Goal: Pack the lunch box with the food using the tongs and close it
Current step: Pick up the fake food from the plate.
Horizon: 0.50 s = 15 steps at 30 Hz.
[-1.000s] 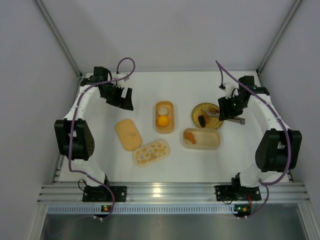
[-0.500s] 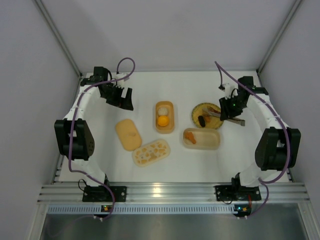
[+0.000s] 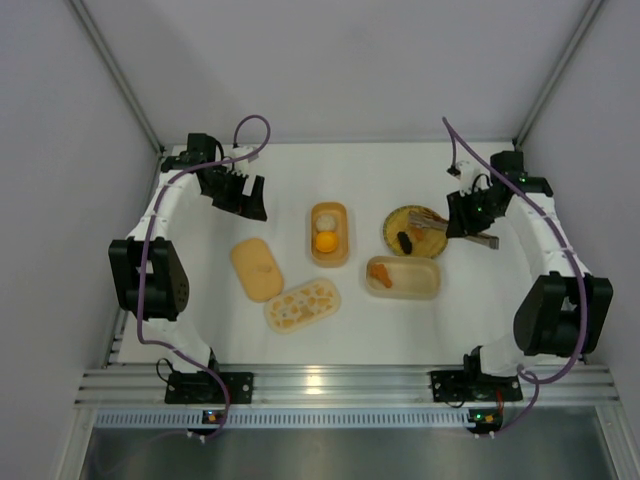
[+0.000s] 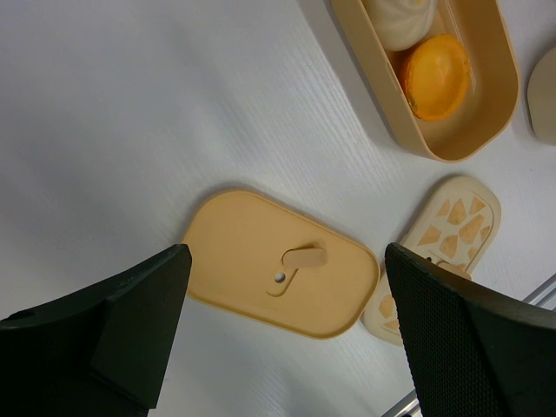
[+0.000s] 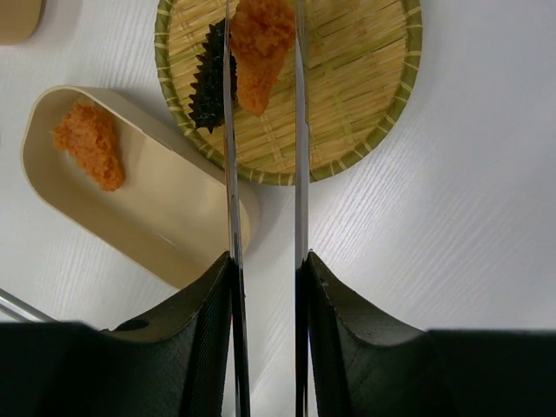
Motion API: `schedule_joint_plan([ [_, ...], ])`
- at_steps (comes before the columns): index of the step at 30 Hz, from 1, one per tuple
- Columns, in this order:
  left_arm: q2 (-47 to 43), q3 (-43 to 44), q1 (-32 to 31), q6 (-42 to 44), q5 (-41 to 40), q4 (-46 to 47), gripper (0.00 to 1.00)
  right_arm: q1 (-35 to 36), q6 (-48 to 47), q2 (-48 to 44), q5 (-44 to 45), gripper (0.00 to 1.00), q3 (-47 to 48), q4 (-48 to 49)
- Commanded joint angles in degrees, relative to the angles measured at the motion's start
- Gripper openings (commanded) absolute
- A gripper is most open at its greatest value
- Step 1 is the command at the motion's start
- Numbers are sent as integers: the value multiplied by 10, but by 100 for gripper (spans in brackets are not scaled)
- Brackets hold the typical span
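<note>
Your right gripper (image 5: 265,262) clamps the tongs (image 5: 301,130), whose 2 arms pinch an orange chunk (image 5: 259,43) over the plate (image 5: 365,104), at 3 o'clock on the table (image 3: 300,180); your left gripper (image 4: 285,261) gapes wide.

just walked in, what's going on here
The right tool squeezes the tongs, which pinch an orange piece over the round plate, beside a dark spiky piece. The right box holds an orange chunk, the middle box two balls. The patterned lid lies off; the left tool hangs open above the plain lid.
</note>
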Motion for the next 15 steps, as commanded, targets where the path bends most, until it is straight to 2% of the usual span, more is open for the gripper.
schedule_joint_plan([
  [1, 0, 17, 1, 9, 17, 2, 98, -18, -11, -36, -29, 11, 34, -20],
  [8, 4, 19, 1, 9, 19, 1, 98, -21, -56, -76, -87, 9, 47, -90],
  [15, 2, 7, 1, -2, 24, 3, 98, -14, -85, -140, -112, 10, -17, -123],
])
